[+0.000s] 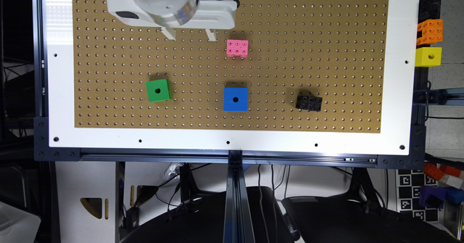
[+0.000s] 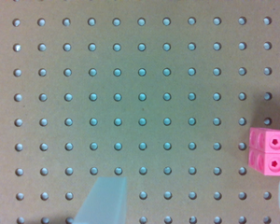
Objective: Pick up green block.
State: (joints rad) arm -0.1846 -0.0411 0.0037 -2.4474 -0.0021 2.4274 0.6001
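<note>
Above the pegboard (image 1: 326,25), the gripper (image 1: 189,34) hangs spread wide and empty; it should centre over the green block (image 1: 158,90) near the board's edge before descending.

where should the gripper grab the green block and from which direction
Probably from straight above, fingers closing on two opposite flat side faces of the green block. It sits flat on the pegboard, hole facing up, with bare board all round. The open gripper has room to straddle it.
</note>
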